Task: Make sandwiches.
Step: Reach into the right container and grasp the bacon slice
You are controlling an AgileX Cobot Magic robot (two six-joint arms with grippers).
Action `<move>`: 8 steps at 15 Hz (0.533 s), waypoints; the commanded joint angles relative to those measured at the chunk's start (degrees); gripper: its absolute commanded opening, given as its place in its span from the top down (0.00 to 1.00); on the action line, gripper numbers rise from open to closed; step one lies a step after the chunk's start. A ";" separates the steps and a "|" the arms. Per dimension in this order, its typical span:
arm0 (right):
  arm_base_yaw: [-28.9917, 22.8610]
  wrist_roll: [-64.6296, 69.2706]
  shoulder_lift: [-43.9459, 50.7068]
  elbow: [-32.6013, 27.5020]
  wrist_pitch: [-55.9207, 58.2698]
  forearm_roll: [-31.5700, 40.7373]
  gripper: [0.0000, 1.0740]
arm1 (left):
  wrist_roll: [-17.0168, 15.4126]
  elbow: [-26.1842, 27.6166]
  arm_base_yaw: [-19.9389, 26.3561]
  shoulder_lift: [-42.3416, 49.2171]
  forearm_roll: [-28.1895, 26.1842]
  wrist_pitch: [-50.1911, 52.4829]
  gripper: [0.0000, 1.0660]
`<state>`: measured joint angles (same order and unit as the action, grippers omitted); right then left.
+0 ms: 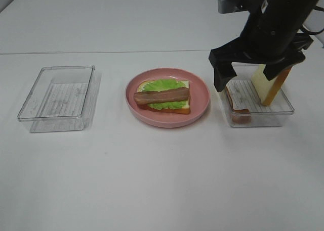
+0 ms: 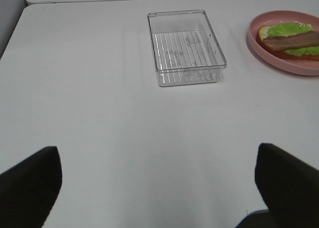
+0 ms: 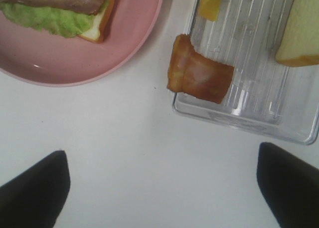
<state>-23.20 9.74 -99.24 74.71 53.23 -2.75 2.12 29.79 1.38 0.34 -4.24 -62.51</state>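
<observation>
- The white table (image 1: 162, 180) is matte and plain, with soft shadows under each thing; a thin seam (image 1: 101, 52) crosses its far side where a second white top joins; a grey strip of the room (image 2: 7, 23) shows past the table's rounded corner, too little of it to tell what it is.
- The pink plate (image 1: 200, 94) sits in the middle of the table; on it lies the bottom bread slice (image 1: 185, 106), covered by the lettuce leaf (image 1: 162, 84), with a bacon strip (image 1: 162, 96) laid lengthwise on top.
- The left tray (image 1: 61, 97), clear plastic with a ribbed floor, stands well apart from the plate on the left arm's side.
- The right tray (image 1: 263, 112) stands just beside the plate; the second bread slice (image 1: 263, 84) leans on edge inside it, orange crust showing; a second bacon strip (image 3: 199, 78) leans at the wall nearest the plate, one end over the rim; the cheese slice (image 3: 212, 3) lies in the tray too, mostly cut off in the right wrist view.
- The right gripper (image 1: 248, 79) hangs over the right tray, jaws spread wide, holding nothing.
- The left gripper (image 2: 159, 188) hovers above bare table, well short of the left tray, jaws spread wide, holding nothing; the high camera does not show it.
</observation>
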 commanded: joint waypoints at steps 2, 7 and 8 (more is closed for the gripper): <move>0.06 0.74 -7.16 7.05 2.75 -0.97 0.08 | -0.11 -0.06 0.06 0.86 -0.23 0.97 0.05; 0.17 0.74 -13.75 10.20 1.72 -2.58 0.08 | -0.11 -0.06 0.06 0.86 -0.23 0.97 0.05; 0.17 0.74 -14.32 10.20 1.49 -2.64 0.08 | -0.11 -0.06 0.06 0.86 -0.23 0.97 0.05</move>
<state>-23.20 10.03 -113.22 84.51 54.77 -4.76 2.12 29.79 1.38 0.34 -4.24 -62.51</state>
